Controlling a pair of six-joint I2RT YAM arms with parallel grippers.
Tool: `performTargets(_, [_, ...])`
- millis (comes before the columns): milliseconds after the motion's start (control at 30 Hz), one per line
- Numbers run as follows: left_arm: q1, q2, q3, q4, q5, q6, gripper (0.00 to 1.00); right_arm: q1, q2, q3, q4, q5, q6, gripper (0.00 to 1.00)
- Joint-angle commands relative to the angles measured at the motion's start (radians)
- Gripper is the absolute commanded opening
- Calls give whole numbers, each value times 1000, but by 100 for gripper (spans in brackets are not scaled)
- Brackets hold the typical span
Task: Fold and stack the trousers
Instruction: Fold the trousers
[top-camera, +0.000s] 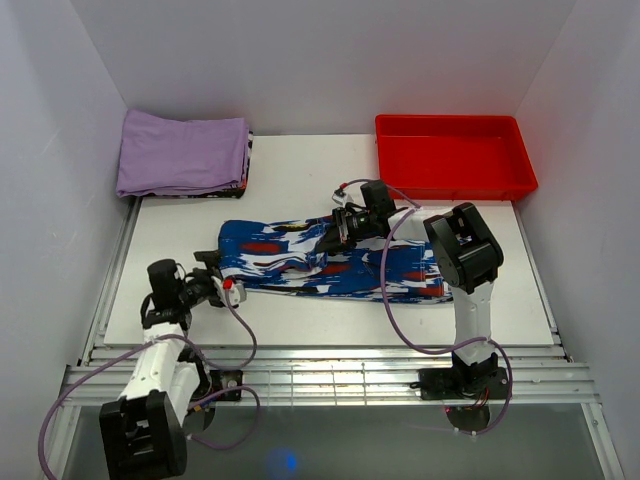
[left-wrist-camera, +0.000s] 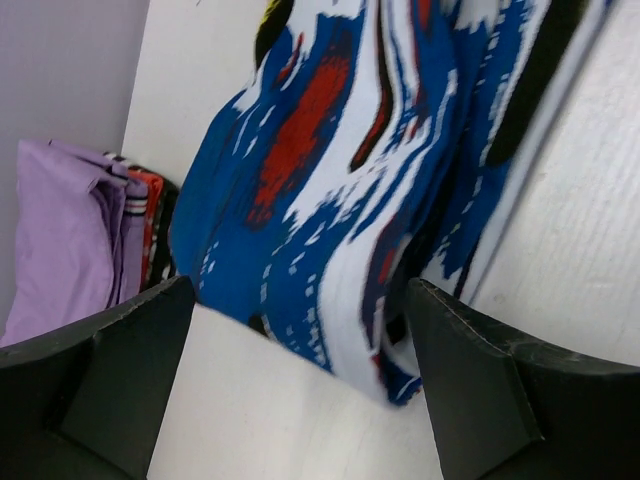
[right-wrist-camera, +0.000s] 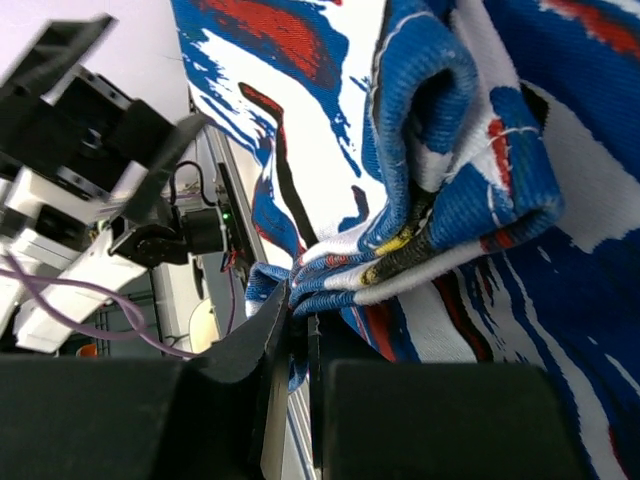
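Pinching up a ridge of cloth, the right gripper (right-wrist-camera: 297, 318) is clenched on the long soft trousers with the royal-blue, white, red and black brush-stroke print (top-camera: 300, 262), about mid-length, in from their far edge. Trousers lie stretched left to right across the middle of the white table (top-camera: 330, 315), flat except for the bunch at the pinch. Left gripper (top-camera: 228, 288) is released, jaws wide, just beside the trousers' left end. It looks clear of the cloth, not certain.

Handling, judged: light, limp fabric with no stiffness. It will sag from any single pinch, and layers may slide over each other. Best hold is at an edge or corner, through all layers, with one gripper at each end to carry a fold over.

Hard to tell:
- which end is waist and which is hems
- how many layers the right pinch has caught
- the trousers' right part, partly covered by the right arm
- what the dark patterned cloth under the folded lilac-purple cloth (top-camera: 180, 152) at the far left is
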Motion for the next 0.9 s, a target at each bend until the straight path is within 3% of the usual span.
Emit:
performTargets(0, [-101, -39, -87, 168, -55, 17, 98, 13, -36, -19, 102, -69, 74, 8])
performTargets(200, [-185, 8, -115, 254, -161, -29, 98, 13, -36, -28, 140, -86, 100, 8])
performTargets(600, [-193, 180, -127, 456, -268, -15, 98, 13, -44, -60, 225, -120, 169, 8])
performTargets(700, [-193, 200, -140, 487, -277, -9, 98, 11, -55, -86, 295, -132, 218, 8])
performTargets(867, [-196, 280, -175, 673, -349, -41, 98, 13, -72, -142, 423, -155, 307, 8])
